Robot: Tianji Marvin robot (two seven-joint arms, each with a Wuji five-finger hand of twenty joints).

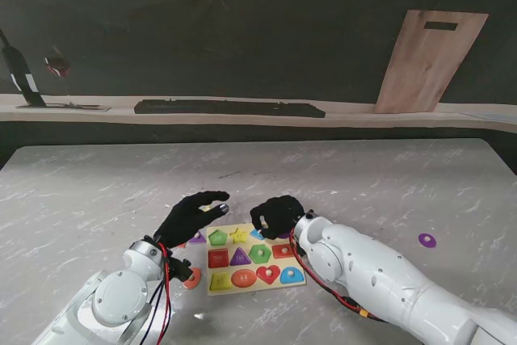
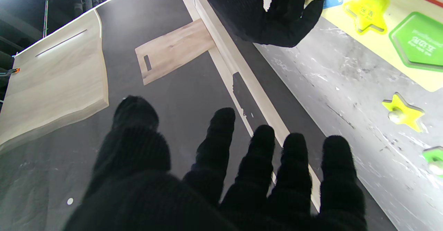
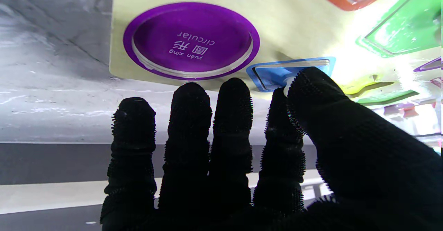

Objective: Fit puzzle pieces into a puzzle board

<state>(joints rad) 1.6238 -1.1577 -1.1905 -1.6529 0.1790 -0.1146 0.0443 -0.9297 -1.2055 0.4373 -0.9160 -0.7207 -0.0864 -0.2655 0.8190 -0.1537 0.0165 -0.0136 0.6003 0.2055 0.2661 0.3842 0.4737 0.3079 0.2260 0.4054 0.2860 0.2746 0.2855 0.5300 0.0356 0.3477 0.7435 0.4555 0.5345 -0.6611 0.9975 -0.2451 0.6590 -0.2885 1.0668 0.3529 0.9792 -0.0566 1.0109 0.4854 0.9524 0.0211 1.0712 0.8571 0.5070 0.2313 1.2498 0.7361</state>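
The yellow puzzle board [image 1: 257, 279] lies on the table close in front of me. At its far edge my right hand [image 1: 276, 216] is shut on the blue piece [image 3: 277, 76], thumb and forefinger pinching its white knob over the blue recess. I cannot tell whether the piece is seated. The purple round recess [image 3: 190, 40], yellow star recess [image 2: 365, 7] and green pentagon recess [image 2: 418, 40] show their printed floors. My left hand [image 1: 190, 216] hovers open just left of the board, fingers [image 2: 225, 148] spread, holding nothing. A loose yellow star piece [image 2: 401, 111] lies on the table by it.
A purple round piece [image 1: 426, 240] lies on the table far to the right. An orange piece [image 1: 192, 278] and a purple triangle [image 1: 197, 238] sit by my left wrist. A green piece [image 2: 434, 156] lies near the star. A wooden cutting board [image 1: 430, 62] leans behind the back ledge.
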